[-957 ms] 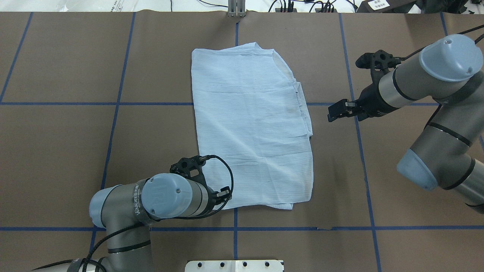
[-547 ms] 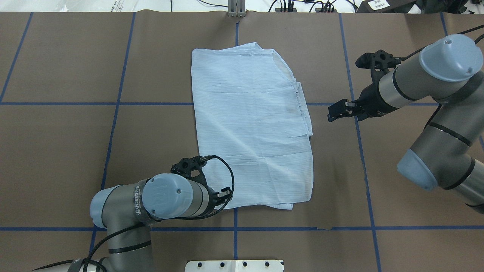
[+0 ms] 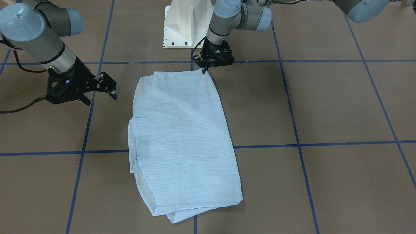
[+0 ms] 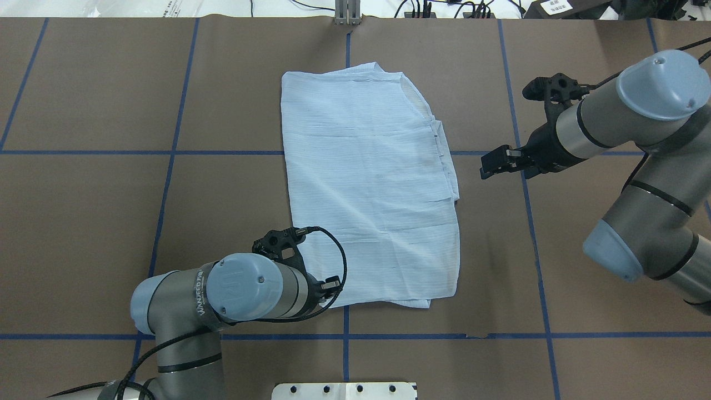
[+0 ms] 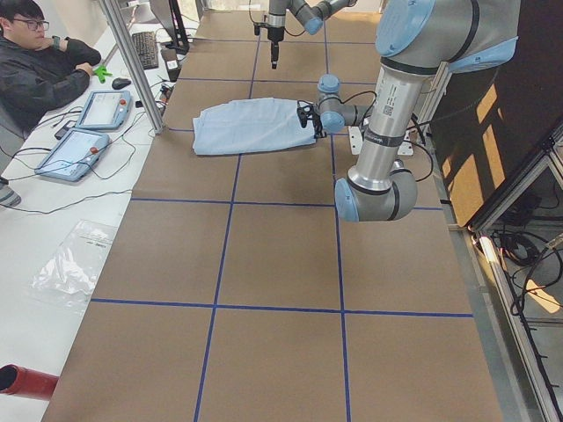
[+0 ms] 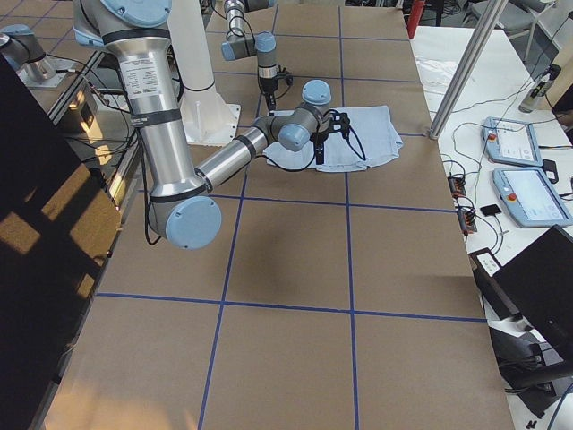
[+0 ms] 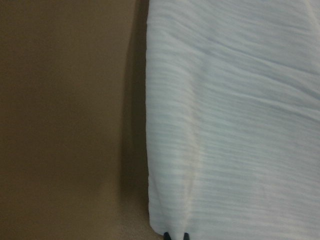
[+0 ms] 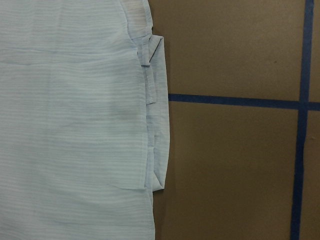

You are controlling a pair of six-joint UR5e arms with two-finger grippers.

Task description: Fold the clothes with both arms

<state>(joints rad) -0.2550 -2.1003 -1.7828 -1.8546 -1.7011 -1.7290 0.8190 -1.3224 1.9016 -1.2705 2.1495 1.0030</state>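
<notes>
While the black left pincer (image 3: 204,69) is clamped on one corner of it, the thin, light blue, fine-striped shirt (image 4: 369,183) lies folded flat on the brown counter (image 4: 555,250), stretching away from that pincer; the black right pincer (image 3: 109,86) hangs near its long edge, jaws apart.

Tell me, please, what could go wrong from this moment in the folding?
The left gripper sits at the very corner of the shirt; a pinch so near the edge may slip or catch only one layer.
The right gripper is open and apart from the shirt; a lift by one arm alone would likely drag the fold askew.
</notes>
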